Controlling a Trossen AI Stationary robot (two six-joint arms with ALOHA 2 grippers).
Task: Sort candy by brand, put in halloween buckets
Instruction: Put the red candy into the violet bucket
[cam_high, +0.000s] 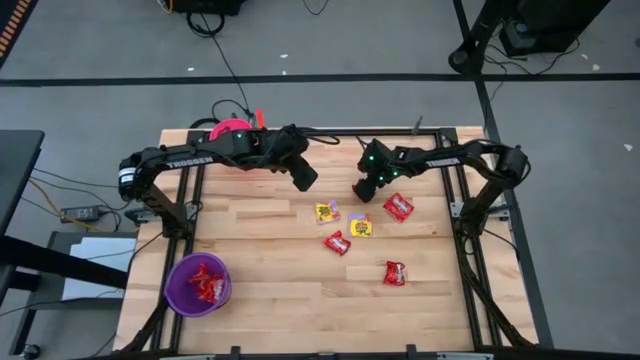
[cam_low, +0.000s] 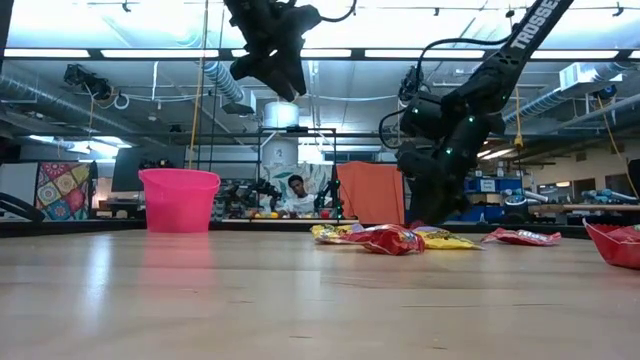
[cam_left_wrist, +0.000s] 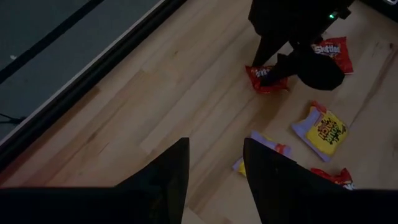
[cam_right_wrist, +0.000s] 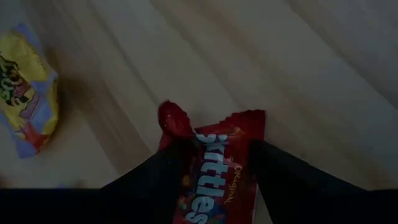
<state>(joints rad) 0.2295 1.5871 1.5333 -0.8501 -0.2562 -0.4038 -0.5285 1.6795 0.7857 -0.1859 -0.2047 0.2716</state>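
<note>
- In the lower left of the high view, the purple bucket (cam_high: 197, 283) sits on the wooden surface (cam_high: 270, 290) with several red packets already inside.
- Mid-frame in that view, loose candy is scattered: two yellow packets (cam_high: 327, 212) and (cam_high: 360, 227), and red ones at (cam_high: 337, 242) and (cam_high: 395, 272).
- Just beyond them, the right gripper (cam_high: 366, 190) is down at the surface; its wrist view shows a red Skittles packet (cam_right_wrist: 211, 168) between the two fingers (cam_right_wrist: 155, 180), which flank it on either side, the packet's long axis running straight out ahead along the fingers. The fingers appear to be closing on it; a firm pinch cannot be confirmed.
- Another red packet (cam_high: 398, 207) lies just beside that gripper, toward the frame's right.
- The left gripper (cam_high: 304, 178) hangs above the surface left of centre, fingers (cam_left_wrist: 168, 177) spread and holding nothing; the right arm is plainly the nearer to the packet.
- Farthest back, at upper left of the surface, stands the pink bucket (cam_high: 230, 129), well apart from the candy.
</note>
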